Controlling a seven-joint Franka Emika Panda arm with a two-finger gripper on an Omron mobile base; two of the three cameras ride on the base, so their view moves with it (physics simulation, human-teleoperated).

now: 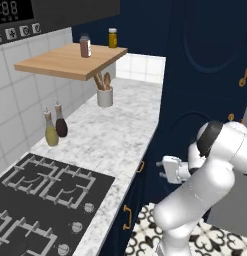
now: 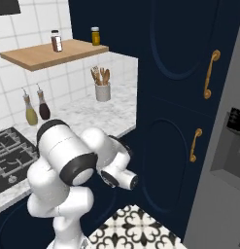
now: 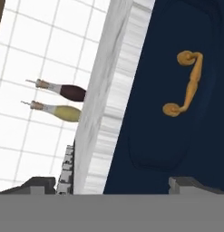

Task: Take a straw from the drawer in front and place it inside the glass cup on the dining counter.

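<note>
Facing: navy cabinet front (image 3: 177,136) beside the stove tabletop (image 1: 110,140), arm (image 1: 195,200) folded low
Step in hand, as I judge: reaching for the brass handle (image 3: 186,84) of the drawer (image 3: 145,136) ahead to pull it out
Doing it well: square the end effector (image 3: 111,185) to that handle, close in straight, pull level
End effector: fingertips (image 3: 41,183) wide apart, holding nothing
Drawer relative to it: just ahead, handle off to one side, not touching
Straw: not seen; presumably inside the shut drawer
</note>
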